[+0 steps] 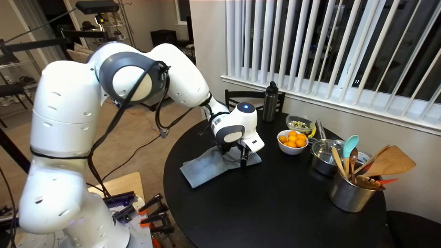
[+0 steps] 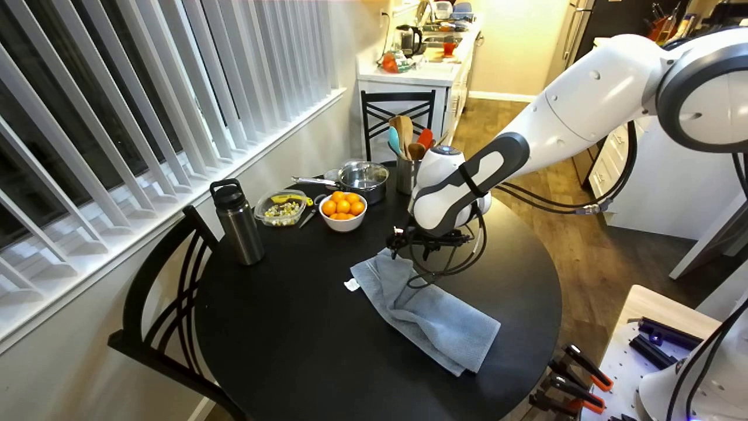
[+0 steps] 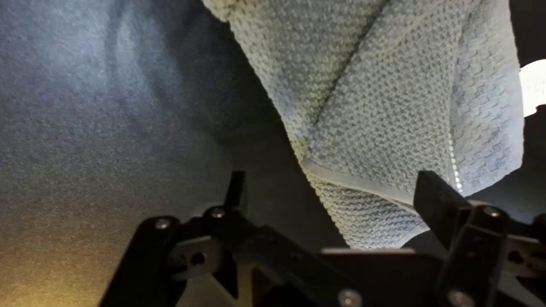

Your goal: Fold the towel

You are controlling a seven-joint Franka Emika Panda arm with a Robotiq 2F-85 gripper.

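The grey-blue towel lies on the black table, partly folded over and wrinkled. It shows in both exterior views, as a long strip (image 1: 206, 167) and with a raised wrinkle near its middle (image 2: 445, 318). In the wrist view the towel (image 3: 384, 98) shows overlapping layers and a hemmed edge. A white tag (image 2: 352, 285) sticks out at its far end and shows at the right of the wrist view (image 3: 533, 87). My gripper (image 3: 330, 187) is open over that end, one finger over the cloth, the other over bare table. Whether the fingertips touch the towel I cannot tell.
A white bowl of oranges (image 1: 292, 148), a clear food container (image 2: 281, 211), a pot (image 2: 363, 180), a steel bottle (image 2: 239, 228) and a metal utensil holder (image 1: 351, 196) stand on the round table (image 1: 275, 206). A chair (image 2: 169, 316) stands by the table.
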